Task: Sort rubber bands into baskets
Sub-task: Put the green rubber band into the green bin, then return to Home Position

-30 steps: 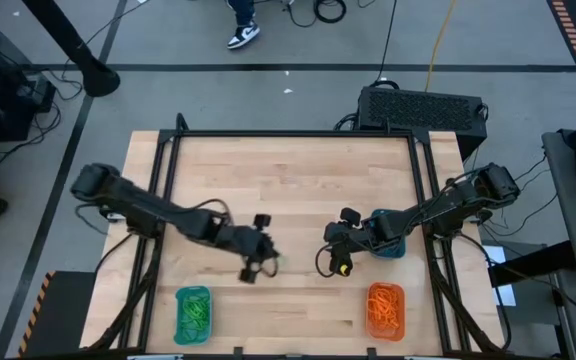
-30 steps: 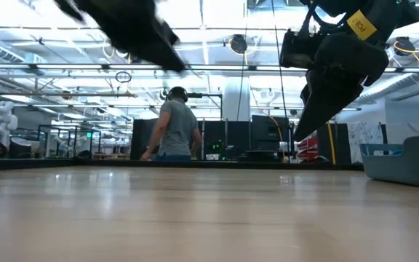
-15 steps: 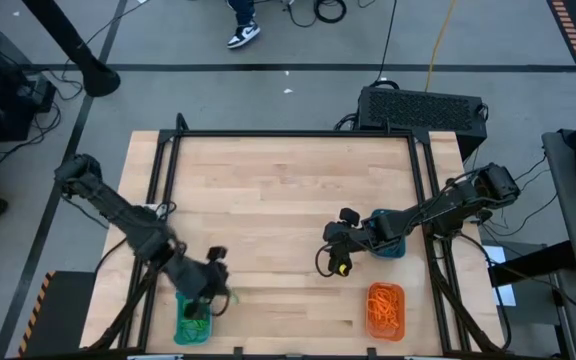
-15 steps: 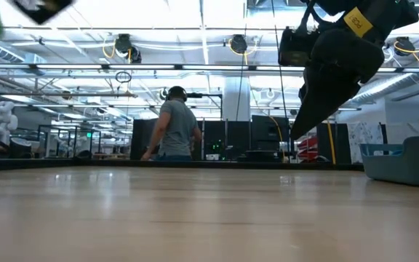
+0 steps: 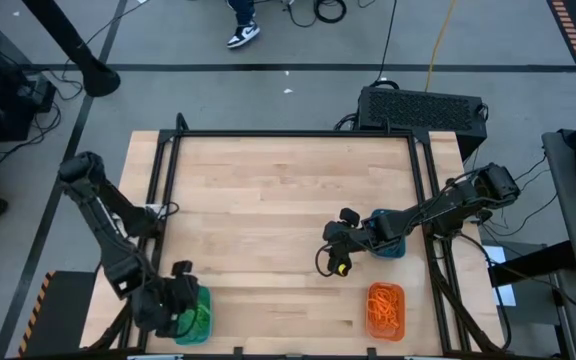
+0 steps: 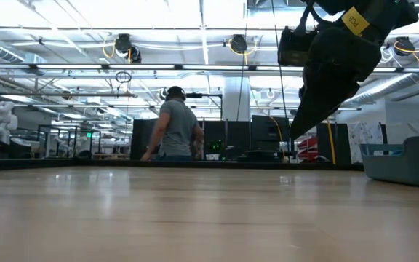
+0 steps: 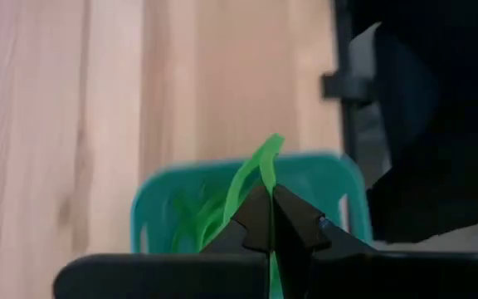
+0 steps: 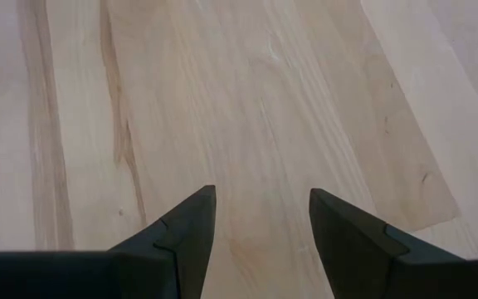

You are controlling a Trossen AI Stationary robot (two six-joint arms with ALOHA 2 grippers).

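Note:
My left gripper [image 5: 180, 308] is at the table's near left, shut on a green rubber band [image 7: 258, 170] above the teal basket [image 5: 194, 296]. That basket [image 7: 326, 170] holds more green rubber bands [image 7: 193, 226]. My right gripper [image 5: 340, 252] hangs open above bare wood right of the table's middle, with nothing between its fingers [image 8: 261, 208]. It also shows in the low view [image 6: 318, 94]. A blue basket [image 5: 390, 247] sits partly under my right arm, and an orange basket [image 5: 385, 310] full of orange rubber bands stands at the near right. My left gripper pinches the green rubber band between its two shut fingertips [image 7: 251, 218]. A loop of the band [image 7: 264, 158] sticks out past the tips. The fingers slant down over the teal basket, and the band is lifted clear of it.
A black frame [image 5: 168, 170] runs along the table's edges. The blue basket's wall [image 6: 406, 160] shows at the right of the low view. A person [image 6: 174, 127] stands in the room far behind the table. Bare wood [image 5: 288, 190] covers the table's middle and far half.
My left gripper has swung from the table's middle toward the near left edge, rolling its wrist on the way. It has stayed shut on the green rubber band and now hangs over the teal basket.

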